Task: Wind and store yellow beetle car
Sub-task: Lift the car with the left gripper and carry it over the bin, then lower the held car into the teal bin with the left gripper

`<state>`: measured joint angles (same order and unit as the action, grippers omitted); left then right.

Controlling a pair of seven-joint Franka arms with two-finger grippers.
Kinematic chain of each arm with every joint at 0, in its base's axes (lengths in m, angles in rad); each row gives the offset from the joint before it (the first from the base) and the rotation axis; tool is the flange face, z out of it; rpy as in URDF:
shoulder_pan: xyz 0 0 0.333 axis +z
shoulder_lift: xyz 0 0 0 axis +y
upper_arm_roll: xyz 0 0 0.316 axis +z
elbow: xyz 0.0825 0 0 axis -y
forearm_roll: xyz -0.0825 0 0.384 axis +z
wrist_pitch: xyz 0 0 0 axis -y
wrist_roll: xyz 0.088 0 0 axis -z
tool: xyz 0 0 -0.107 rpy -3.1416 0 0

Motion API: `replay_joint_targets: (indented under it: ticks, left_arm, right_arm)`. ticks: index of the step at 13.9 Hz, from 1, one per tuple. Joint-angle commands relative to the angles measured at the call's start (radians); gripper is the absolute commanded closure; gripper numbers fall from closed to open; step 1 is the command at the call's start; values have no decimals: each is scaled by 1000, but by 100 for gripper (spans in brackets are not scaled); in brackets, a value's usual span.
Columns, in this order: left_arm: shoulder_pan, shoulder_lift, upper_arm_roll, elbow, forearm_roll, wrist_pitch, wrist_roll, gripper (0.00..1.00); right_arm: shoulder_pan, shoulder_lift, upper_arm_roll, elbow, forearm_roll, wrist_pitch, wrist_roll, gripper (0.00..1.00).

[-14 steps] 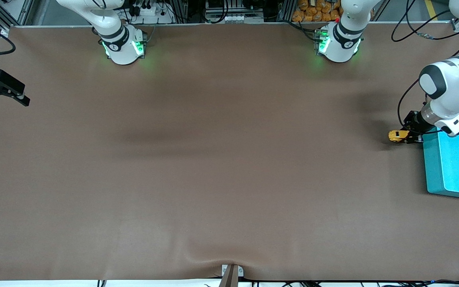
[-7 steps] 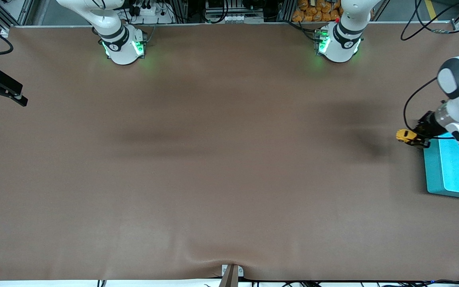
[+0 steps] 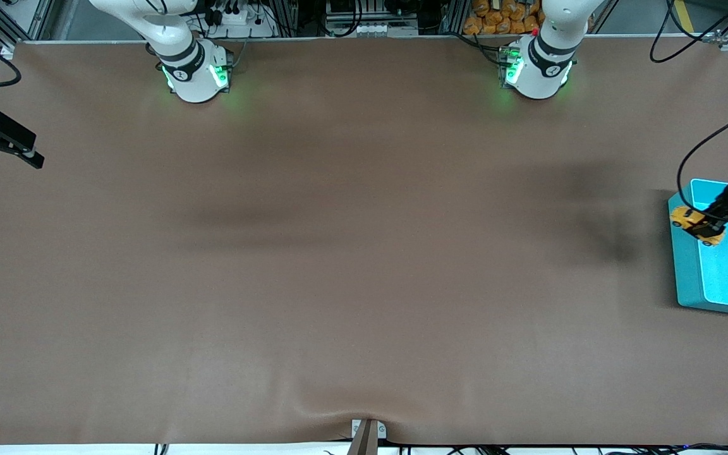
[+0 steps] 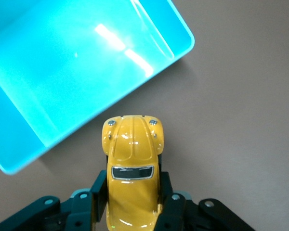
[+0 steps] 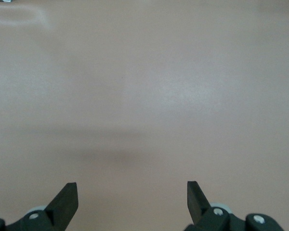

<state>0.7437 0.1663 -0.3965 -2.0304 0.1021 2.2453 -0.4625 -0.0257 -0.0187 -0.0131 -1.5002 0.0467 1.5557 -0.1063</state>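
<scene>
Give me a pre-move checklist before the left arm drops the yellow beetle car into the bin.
1. Grip: left gripper shut on the yellow beetle car, held by its sides: ok.
2. Car over the teal bin: in the front view it overlaps the rim; in the left wrist view it is over bare table beside the rim: not ok.
3. Bin interior free of other things: ok.
4. Right gripper open, waiting over bare table at the right arm's end: ok.
5. Car wound up: cannot tell.

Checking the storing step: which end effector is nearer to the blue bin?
Left. The left end effector, shut on the toy car, hangs over the rim of the blue bin. The right end effector waits, open, at the right arm's end of the table.
</scene>
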Motion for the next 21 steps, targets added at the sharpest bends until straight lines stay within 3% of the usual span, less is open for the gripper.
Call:
replay_joint_targets:
  ticks: [1,4,8,15,21]
  left_arm:
    - [51,39,-7,47,24,-26,170,100]
    - [97,70,-7,78,31,-26,348,100]
    - [135,107,-7,108,155,-26,473,100]
    - [213,199,-7,194,159,-26,748,100]
    - [224,360,11,364,159,-24,982,100]
  right_arm:
    - [13,10,-5,23,-18,-9,2,0]
    - [13,11,-5,23,-18,-8,2,0]
    - [10,13,-5,23,-18,-8,2,0]
    - [7,14,-5,23,-19,-8,2,0]
    - [10,16,-5,21,-19,-8,2,0]
